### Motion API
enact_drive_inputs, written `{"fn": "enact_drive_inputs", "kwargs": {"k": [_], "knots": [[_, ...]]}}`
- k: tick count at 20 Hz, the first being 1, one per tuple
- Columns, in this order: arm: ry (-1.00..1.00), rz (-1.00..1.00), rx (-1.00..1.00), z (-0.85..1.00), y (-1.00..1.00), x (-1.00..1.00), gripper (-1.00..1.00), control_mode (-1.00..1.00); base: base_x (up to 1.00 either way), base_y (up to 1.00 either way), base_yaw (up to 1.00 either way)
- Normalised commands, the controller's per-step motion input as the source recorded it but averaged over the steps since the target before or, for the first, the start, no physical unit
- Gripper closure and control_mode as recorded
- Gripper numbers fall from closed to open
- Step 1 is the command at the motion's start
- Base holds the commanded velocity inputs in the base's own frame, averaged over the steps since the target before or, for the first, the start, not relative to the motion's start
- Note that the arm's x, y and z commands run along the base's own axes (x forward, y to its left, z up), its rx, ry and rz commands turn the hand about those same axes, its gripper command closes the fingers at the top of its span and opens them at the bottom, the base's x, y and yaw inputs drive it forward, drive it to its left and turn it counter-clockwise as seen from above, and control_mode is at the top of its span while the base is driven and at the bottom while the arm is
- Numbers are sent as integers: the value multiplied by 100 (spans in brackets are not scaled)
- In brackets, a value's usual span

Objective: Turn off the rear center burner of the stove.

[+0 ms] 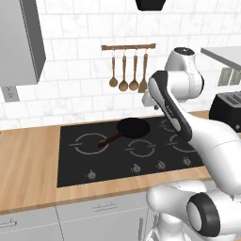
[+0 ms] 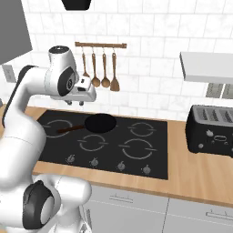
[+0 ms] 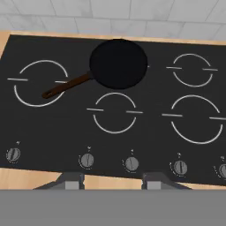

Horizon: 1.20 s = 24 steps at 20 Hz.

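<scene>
Stove [image 3: 57,128] lies flat in the wooden counter [image 1: 28,160], under the claw [image 3: 112,180], which hangs in the air above the stove's front edge, touching nothing. Claw is open, two finger tips [image 3: 70,181] apart, empty; in the right base view the claw [image 2: 84,95] sits high over the rear left part of the glass. Knobs: five in the hand view along the front edge, middle one [image 3: 131,164] between the tips. Ring marks: four visible, one left, one center front, two right. Rear center burner [image 3: 118,62] is at the back edge middle, covered by one black frying pan [image 3: 118,62], its one brown handle [image 3: 66,86] pointing to the left ring. Behind, on the tile wall, one rail [image 1: 128,46] with four wooden utensils [image 1: 128,75]. One black toaster [image 2: 211,129] on the counter's right side, well apart from the stove.
</scene>
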Motion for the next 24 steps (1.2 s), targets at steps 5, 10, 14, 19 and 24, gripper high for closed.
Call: {"fn": "enact_drive_inputs", "kwargs": {"k": [5, 10, 14, 19, 24], "knots": [[-4, 0, 0, -14, 10, -45, -100, -100, 0, 0, 0], [0, -1, 2, -44, 3, -100, -100, -100, 0, 0, 0], [5, -2, 8, -34, -5, -62, -100, -100, 0, 0, 0], [7, -1, 5, -19, -19, -10, -100, -100, 0, 0, 0], [2, 0, 0, -8, -21, 0, -100, -100, 0, 0, 0]]}}
